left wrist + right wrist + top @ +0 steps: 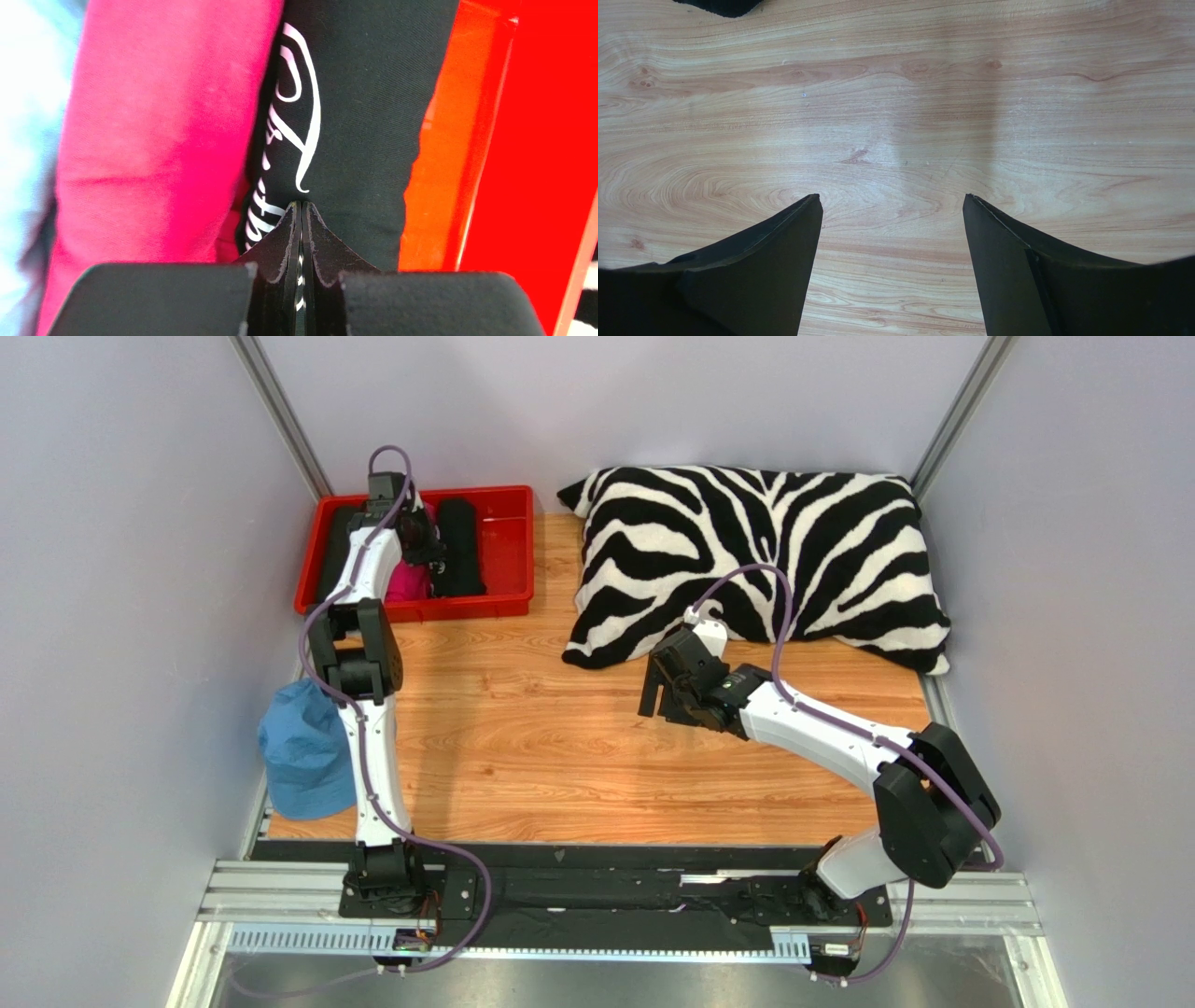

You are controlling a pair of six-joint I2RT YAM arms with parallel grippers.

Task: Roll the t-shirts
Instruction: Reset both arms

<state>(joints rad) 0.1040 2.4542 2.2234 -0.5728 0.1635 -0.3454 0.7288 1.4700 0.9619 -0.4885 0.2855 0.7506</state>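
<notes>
Rolled t-shirts lie side by side in the red bin [505, 546]. The black roll [457, 546] and the pink roll [407, 584] show from above. In the left wrist view the black roll with white script print [365, 126] lies between the pink roll [161, 126] and the bin wall [547, 140], and a pale teal one [28, 105] is at the far left. My left gripper [302, 204] is over the printed black roll, jaws pressed together with no cloth between them; it also shows from above [421, 546]. My right gripper [892, 199] is open and empty over bare wood, mid-table [657, 693].
A zebra-striped pillow [765, 560] fills the back right of the wooden table [899, 105]. A light blue cap [306, 749] lies at the table's left edge beside the left arm. Grey walls stand close on both sides.
</notes>
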